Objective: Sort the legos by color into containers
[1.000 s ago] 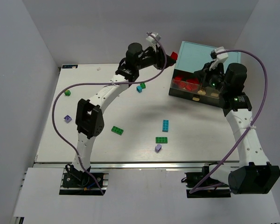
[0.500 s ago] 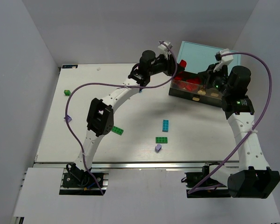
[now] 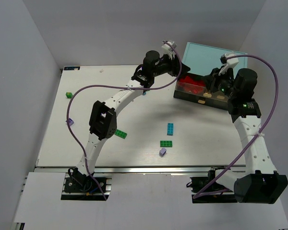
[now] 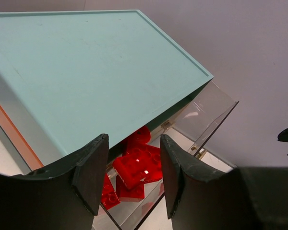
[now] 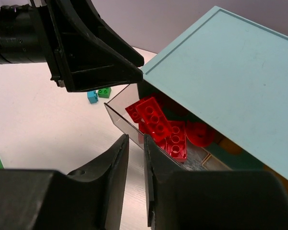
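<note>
Left gripper (image 4: 133, 143) is held open and empty over the pulled-out drawer (image 4: 216, 110) of red bricks (image 4: 137, 165); right gripper (image 5: 136, 143), a slit apart, grip unclear, waits at its front; a straight lift clear of the wall is advised.

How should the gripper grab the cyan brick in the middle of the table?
Come straight down on the cyan brick and pinch its two long sides. It lies flat, long axis running near to far, and the green brick sits apart at its near end, so both flanks look free.
</note>
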Robot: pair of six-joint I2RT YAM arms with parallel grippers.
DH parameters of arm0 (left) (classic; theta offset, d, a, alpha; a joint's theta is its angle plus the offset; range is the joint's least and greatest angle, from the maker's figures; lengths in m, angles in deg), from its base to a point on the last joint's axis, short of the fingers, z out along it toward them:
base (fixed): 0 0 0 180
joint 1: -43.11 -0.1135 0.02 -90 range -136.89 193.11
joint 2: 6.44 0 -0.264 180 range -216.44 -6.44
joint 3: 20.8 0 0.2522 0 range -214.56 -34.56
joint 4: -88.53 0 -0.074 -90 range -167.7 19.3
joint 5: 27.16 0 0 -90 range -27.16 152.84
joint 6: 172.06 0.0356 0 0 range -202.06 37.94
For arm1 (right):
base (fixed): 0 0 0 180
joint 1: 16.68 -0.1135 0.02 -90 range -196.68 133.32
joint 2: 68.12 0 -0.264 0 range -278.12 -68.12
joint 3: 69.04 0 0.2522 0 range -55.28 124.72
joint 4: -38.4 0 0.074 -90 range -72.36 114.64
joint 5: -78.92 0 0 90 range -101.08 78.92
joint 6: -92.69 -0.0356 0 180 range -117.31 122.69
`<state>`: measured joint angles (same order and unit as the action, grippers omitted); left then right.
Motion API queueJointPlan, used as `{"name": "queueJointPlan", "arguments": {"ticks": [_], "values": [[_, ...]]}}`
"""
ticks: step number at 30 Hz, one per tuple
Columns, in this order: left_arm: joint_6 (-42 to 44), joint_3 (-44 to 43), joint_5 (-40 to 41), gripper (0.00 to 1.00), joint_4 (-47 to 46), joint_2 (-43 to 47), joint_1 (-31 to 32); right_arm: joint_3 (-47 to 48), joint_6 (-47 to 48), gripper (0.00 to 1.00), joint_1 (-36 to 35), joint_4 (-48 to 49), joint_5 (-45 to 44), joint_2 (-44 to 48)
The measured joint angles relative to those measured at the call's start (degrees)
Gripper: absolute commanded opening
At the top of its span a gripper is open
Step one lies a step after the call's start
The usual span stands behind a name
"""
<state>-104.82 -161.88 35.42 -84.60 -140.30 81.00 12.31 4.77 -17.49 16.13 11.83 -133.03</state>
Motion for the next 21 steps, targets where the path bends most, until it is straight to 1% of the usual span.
{"name": "queueJointPlan", "arguments": {"ticks": [3,5,6,7,9,10,11,13,14,17,18,19,20,21], "values": [[-0.24,-0.02,-0.02,0.57,0.02,0.0,0.0,-0.04,0.0,0.26,0.0,-0.22,0.04,-0.02],[-0.31,-0.04,0.04,0.55,0.02,0.0,0.0,-0.04,0.0,0.28,0.0,-0.22,0.24,-0.02],[-0.42,-0.13,0.22,0.54,0.07,0.0,0.0,-0.04,0.02,0.32,0.15,-0.26,0.44,-0.02],[-0.39,-0.22,0.55,0.48,0.09,0.0,-0.04,-0.04,0.22,0.35,0.46,-0.26,0.87,-0.02],[-0.79,-0.5,1.81,0.41,0.26,0.09,-0.35,-0.04,1.09,0.39,1.25,-0.26,2.47,-0.02],[-0.83,-0.57,2.56,0.38,0.5,0.31,-0.48,-0.04,2.01,0.39,1.66,-0.28,4.24,-0.02],[-0.66,-0.57,3.41,0.33,1.29,0.76,-0.72,-0.04,3.87,0.34,2.1,-0.35,6.99,-0.02],[-0.35,-0.15,5.4,0.26,2.99,2.38,-1.6,0.0,7.13,0.28,2.36,-0.79,11.63,-0.02],[-0.22,1.07,6.36,0.18,4.07,4.13,-2.29,0.04,10.99,0.21,2.36,-1.9,16.13,-0.02],[-0.35,7.85,8.63,0.09,7.85,12.37,-5.22,0.31,19.28,0.08,2.16,-5.9,24.09,-0.15],[-0.52,10.99,9.22,0.09,8.81,16.04,-6.27,0.72,21.86,0.0,2.14,-7.56,26.05,-0.44],[-0.74,14.47,9.64,0.09,10.03,20.06,-7.45,1.36,24.11,0.0,2.14,-9.07,27.32,-1.01],[-0.94,17.73,9.86,0.19,11.3,23.87,-8.63,2.49,26.03,0.0,2.14,-10.71,28.26,-1.81],[-1.18,21.27,10.08,0.28,12.02,27.85,-9.66,3.63,27.82,0.0,2.14,-12.07,28.7,-2.8]]}}
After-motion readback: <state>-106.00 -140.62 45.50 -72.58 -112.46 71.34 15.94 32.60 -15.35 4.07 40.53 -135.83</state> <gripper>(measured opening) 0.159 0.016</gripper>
